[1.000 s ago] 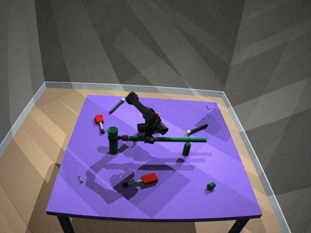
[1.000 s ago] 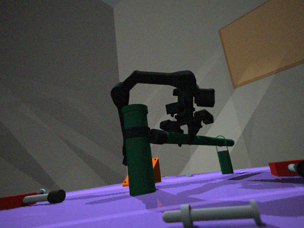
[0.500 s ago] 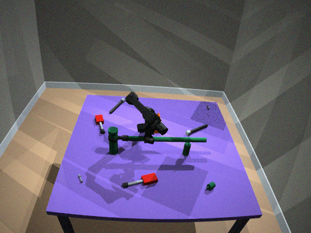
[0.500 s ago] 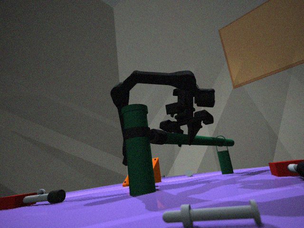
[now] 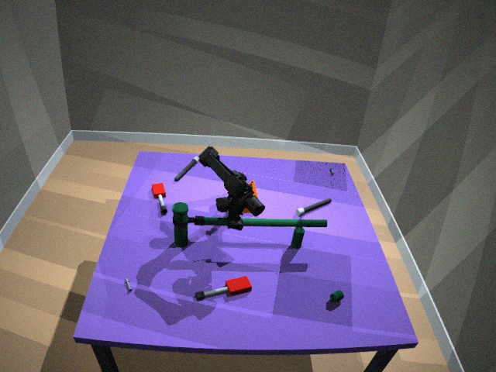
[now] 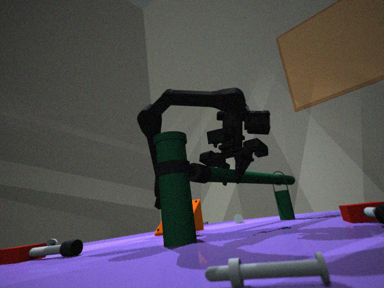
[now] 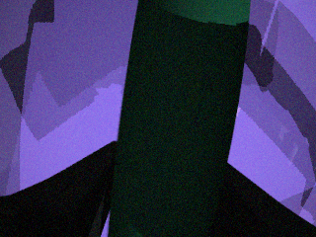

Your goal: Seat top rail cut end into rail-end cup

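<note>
The green rail (image 5: 272, 222) (image 6: 260, 178) (image 7: 180, 109) lies nearly level. Its left end meets the black end cup (image 5: 198, 220) (image 6: 200, 173); how deep it sits inside cannot be told. The cup hangs on the black brace band (image 6: 172, 167), which is around the big green post (image 5: 180, 235) (image 6: 178, 210), somewhat below the post cap (image 5: 180, 208) (image 6: 170, 136). The rail's other end passes through the thin loop (image 6: 273, 186) above the short green post (image 5: 297, 238) (image 6: 285, 204). My gripper (image 5: 235, 223) (image 6: 231, 179) is shut on the rail, between cup and loop, nearer the cup.
Two red-headed tools (image 5: 239, 285) (image 5: 158, 190), two dark rods with pale ends (image 5: 187, 169) (image 5: 315, 206), a grey bolt (image 5: 128, 284) (image 6: 279, 270) and a small green cap (image 5: 336, 296) lie on the purple table (image 5: 139, 328). An orange bracket (image 5: 252, 190) (image 6: 198, 216) stands behind the rail.
</note>
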